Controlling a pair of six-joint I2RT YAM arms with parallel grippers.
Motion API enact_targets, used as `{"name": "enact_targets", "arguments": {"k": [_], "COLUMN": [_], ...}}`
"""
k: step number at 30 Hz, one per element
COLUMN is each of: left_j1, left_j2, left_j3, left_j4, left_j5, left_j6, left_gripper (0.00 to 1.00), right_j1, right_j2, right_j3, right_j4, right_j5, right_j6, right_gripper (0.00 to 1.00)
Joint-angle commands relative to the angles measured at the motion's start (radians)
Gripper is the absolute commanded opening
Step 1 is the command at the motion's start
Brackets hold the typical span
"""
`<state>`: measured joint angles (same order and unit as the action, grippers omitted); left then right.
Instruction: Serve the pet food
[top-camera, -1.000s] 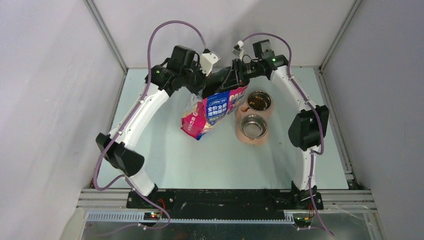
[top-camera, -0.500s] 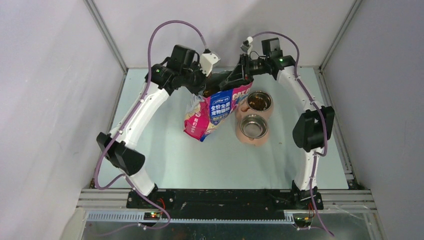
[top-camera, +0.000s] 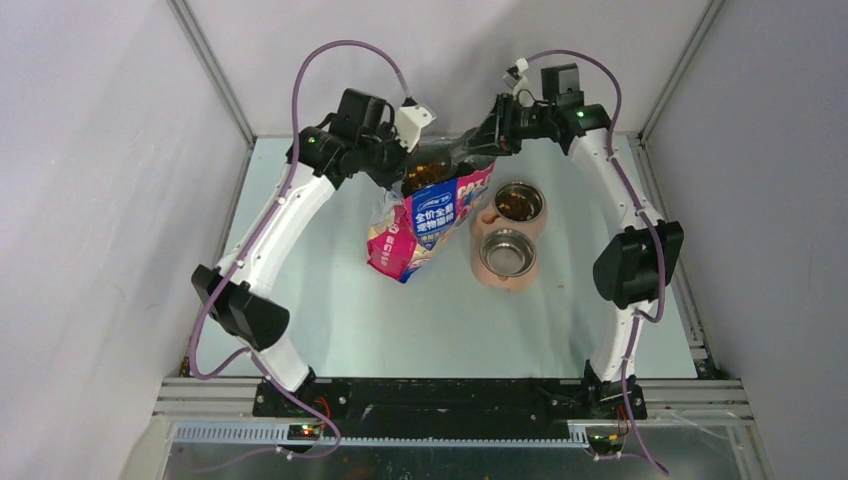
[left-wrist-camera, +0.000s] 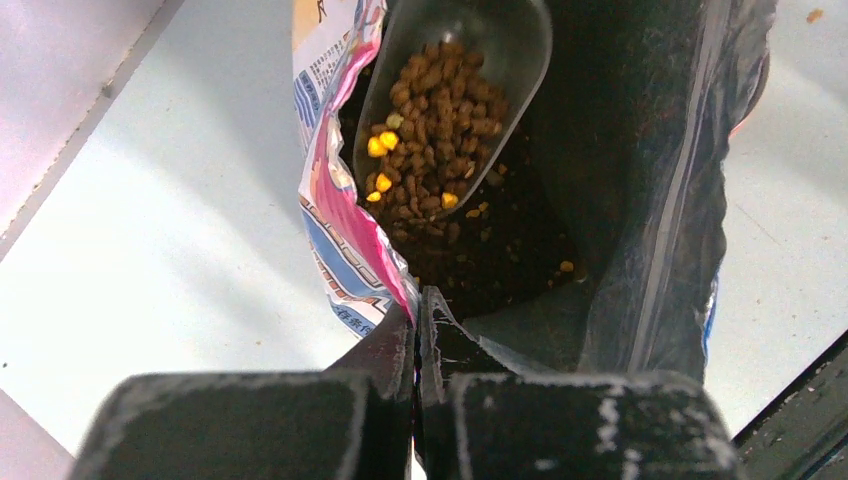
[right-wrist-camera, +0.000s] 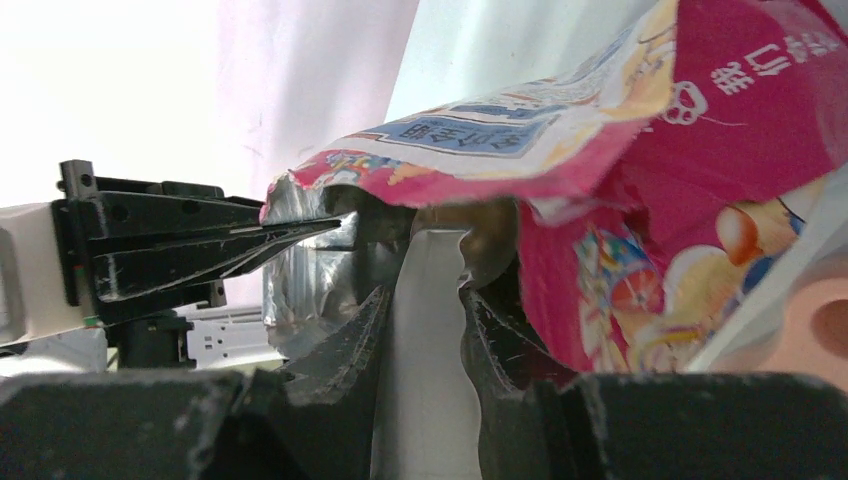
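There is one open bag (top-camera: 425, 225). The left gripper (left-wrist-camera: 417, 305) is closed tight on the bag's edge. The right gripper (right-wrist-camera: 427, 300) squeezes the handle of one scoop (left-wrist-camera: 520, 40). The scoop is inside the bag, heaped with food (left-wrist-camera: 435, 130). Two bowls sit beside the bag, a far bowl (top-camera: 519, 201) and a near bowl (top-camera: 507, 252).

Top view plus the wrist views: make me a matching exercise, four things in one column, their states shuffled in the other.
1 scoop
2 bag
3 far bowl
4 near bowl

A empty
B loaded with pet food, inside the bag
C holds some pet food
D rim pinched by the left end effector

Pairs: 1-B, 2-D, 3-C, 4-A
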<state>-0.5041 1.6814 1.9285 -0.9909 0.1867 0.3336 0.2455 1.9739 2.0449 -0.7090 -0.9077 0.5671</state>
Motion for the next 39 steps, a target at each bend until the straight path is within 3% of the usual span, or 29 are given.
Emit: {"name": "enact_targets", "arguments": {"k": [1,10,16,23,32,39], "left_j1": [0.010,0.036,0.043,0.050,0.050,0.051], "left_j2": [-0.044,-0.003,0.003,0.013,0.032,0.063], "left_j3": [0.022,0.086,0.090,0.080,0.090,0.146], "left_j4": [-0.008,-0.046,-0.051,-0.056,-0.087,-0.113], "left_j5": [-0.001,-0.017,-0.026,-0.051,-0.097,-0.101], "left_j6": [0.044,0.057,0.067,0.089,0.174,0.196], "left_gripper": [0.00,0.00,0.00,0.00,0.00,0.00], "right_j1": [-0.050,-0.113,-0.160,-0.165,-0.184,-0.213], "right_j2": [-0.057,-0.048,-0.049,-0.081,-0.056,-0.069], "right_j3": [0.001,-0.012,-0.074,-0.254,-0.361,-0.460], "right_j4": [0.015,0.064,0.224,0.618,1.124,1.261], "right_j5": [-0.019,-0.106,-0.251,-0.385,-0.441,-0.422], "right_j6": [0.040,0.100,0.245,0.511,0.848,0.942], "right_gripper": [0.00,0.00,0.00,0.00,0.00,0.00]}}
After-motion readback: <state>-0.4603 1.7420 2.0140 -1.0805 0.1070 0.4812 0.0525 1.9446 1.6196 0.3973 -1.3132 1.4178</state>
